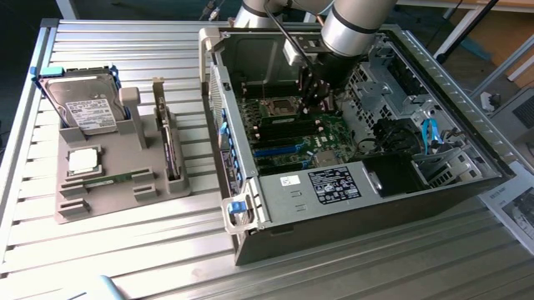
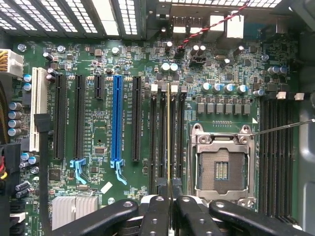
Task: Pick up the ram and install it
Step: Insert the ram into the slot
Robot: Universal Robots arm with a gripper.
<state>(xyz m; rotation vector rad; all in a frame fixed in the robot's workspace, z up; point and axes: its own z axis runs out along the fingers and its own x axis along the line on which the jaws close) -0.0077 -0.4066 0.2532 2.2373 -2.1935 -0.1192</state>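
Note:
My gripper reaches down inside the open computer case, above the motherboard. Its black fingers are shut on the ram, which I see edge-on as a thin yellow-green line. The ram runs along the black memory slots beside the empty processor socket, in line with them. Whether it sits in a slot or hovers just above one, I cannot tell. In the exterior view the gripper hangs over the memory slots near the board's middle.
On the exterior view's left a grey tray holds a hard drive, a square silver processor, an upright expansion card and a thin green stick. Case walls, a drive cage and blue cables close in around the arm.

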